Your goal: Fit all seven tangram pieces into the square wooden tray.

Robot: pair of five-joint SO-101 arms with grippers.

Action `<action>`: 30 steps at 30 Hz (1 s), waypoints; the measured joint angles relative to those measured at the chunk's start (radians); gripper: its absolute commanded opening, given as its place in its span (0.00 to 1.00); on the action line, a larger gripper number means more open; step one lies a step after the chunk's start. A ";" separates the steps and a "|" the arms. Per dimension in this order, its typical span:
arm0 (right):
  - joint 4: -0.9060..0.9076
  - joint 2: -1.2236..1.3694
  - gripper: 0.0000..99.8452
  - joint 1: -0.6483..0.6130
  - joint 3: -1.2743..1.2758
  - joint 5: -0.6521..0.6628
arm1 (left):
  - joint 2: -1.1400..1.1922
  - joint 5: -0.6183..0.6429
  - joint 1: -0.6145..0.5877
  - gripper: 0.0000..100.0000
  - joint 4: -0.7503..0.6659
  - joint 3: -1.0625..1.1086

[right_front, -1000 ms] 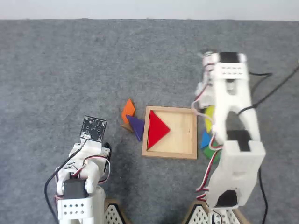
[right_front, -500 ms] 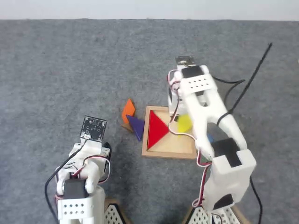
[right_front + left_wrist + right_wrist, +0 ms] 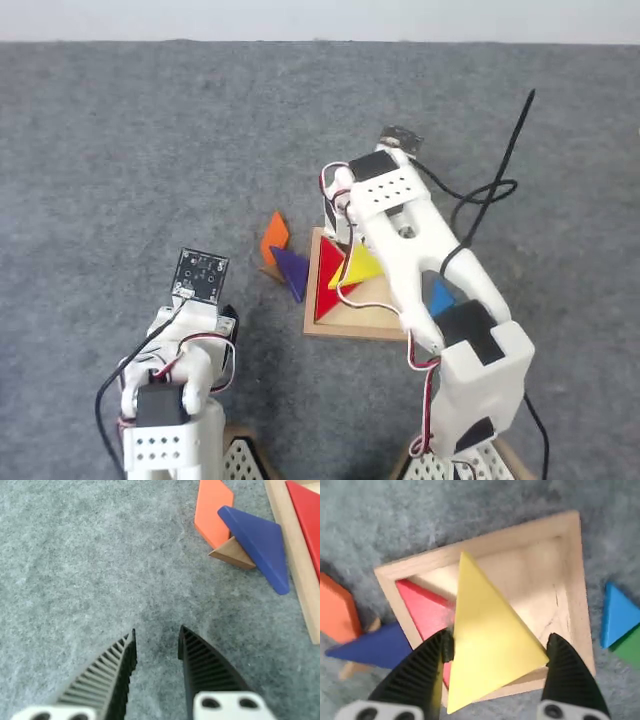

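The right gripper (image 3: pixel 499 645) is gripping the yellow triangle (image 3: pixel 485 625) by its edges over the tray (image 3: pixel 477 542); being probably light, stiff and slick, it is needing a firm flat-edge hold; the left gripper (image 3: pixel 157 630) is hovering slightly open, well apart from the tray

Soft, even light falls from overhead on the grey mat (image 3: pixel 120 130) in the high view, bright and without glare. The right arm (image 3: pixel 420 260) throws only a faint, diffuse shadow across the wooden tray (image 3: pixel 350 328). In the left wrist view a thin dark shadow hugs the blue triangle (image 3: pixel 260 535), and the mat's fibres read crisply. In the right wrist view the mat is smeared, the tray's edges are soft, and the yellow triangle (image 3: pixel 490 640) is evenly lit.
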 measured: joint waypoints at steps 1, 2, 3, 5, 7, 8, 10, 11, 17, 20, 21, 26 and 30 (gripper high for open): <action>0.000 0.000 0.24 0.003 0.000 -0.025 | 0.000 0.000 0.000 0.13 0.000 0.000; 0.000 0.000 0.26 0.005 0.000 -0.038 | 0.000 0.000 0.000 0.13 0.000 0.000; 0.000 0.000 0.27 0.003 0.000 -0.046 | 0.000 0.000 0.000 0.13 0.000 0.000; 0.000 0.000 0.28 -0.006 0.000 -0.055 | 0.000 0.000 0.000 0.13 0.000 0.000; 0.000 0.000 0.28 -0.011 0.000 -0.060 | 0.000 0.000 0.000 0.13 0.000 0.000; 0.000 0.000 0.28 -0.011 0.000 -0.060 | 0.000 0.000 0.000 0.13 0.000 0.000; 0.000 0.000 0.28 -0.021 0.000 -0.060 | 0.000 0.000 0.000 0.13 0.000 0.000; 0.000 0.000 0.28 -0.032 0.000 -0.060 | 0.000 0.000 0.000 0.13 0.000 0.000; -0.012 0.000 0.28 -0.055 0.000 -0.133 | 0.000 0.000 0.000 0.13 0.000 0.000; -0.012 0.000 0.28 -0.058 0.000 -0.163 | 0.000 0.000 0.000 0.13 0.000 0.000; -0.012 0.000 0.28 -0.058 0.000 -0.166 | 0.000 0.000 0.000 0.13 0.000 0.000; -0.012 0.000 0.28 -0.060 0.000 -0.192 | 0.000 0.000 0.000 0.13 0.000 0.000; -0.012 0.000 0.28 -0.061 0.000 -0.269 | 0.000 0.000 0.000 0.13 0.000 0.000</action>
